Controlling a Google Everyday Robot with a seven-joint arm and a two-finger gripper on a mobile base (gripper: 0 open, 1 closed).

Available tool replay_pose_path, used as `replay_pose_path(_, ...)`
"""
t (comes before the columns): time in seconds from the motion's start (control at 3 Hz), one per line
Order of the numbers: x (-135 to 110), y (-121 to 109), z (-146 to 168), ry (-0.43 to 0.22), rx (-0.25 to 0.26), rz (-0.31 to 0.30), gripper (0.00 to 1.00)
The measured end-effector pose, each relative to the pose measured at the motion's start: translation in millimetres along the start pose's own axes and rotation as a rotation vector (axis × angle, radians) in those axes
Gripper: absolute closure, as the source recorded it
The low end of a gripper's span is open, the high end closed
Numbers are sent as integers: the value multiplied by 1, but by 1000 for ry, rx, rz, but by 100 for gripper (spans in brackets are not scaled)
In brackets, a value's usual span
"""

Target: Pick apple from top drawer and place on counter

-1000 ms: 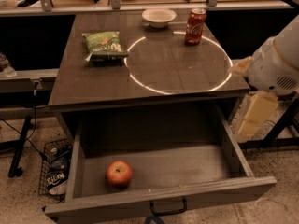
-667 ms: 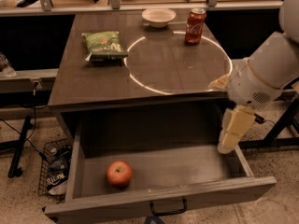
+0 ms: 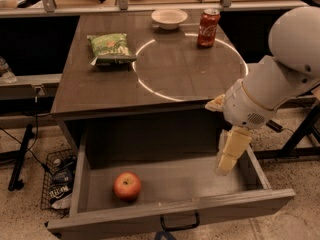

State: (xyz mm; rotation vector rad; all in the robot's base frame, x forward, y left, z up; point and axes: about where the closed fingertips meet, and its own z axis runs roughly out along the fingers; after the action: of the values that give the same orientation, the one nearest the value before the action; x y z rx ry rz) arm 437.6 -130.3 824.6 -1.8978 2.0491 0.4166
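Observation:
The red apple (image 3: 127, 185) with a yellowish patch lies on the floor of the open top drawer (image 3: 210, 204), in its left front part. The drawer's black handle (image 3: 179, 222) is on the front panel. My gripper (image 3: 223, 168) hangs down from the white arm (image 3: 280, 79) into the right side of the drawer, well to the right of the apple and holding nothing that shows. The counter (image 3: 95, 86) with its thin white circle (image 3: 145, 86) is above the drawer.
On the counter stand a red soda can (image 3: 208, 28), a white bowl (image 3: 169, 18) and a green chip bag (image 3: 110, 48). A wire basket (image 3: 60, 181) with clutter sits on the floor left of the drawer, by a black stand leg (image 3: 21, 159).
My arm has swung left and down from beside the counter's right edge, so the gripper now reaches into the drawer's right side. The apple has not moved.

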Motion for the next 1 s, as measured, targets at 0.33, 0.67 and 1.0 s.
replay_pose_path(0.33,0,0,0,0,0,0,0)
replay_pose_path(0.67,-9,0,35,-59,-28,20,0)
replay_pose_path(1.0,-25,-3,107,-152,-97,60,0)
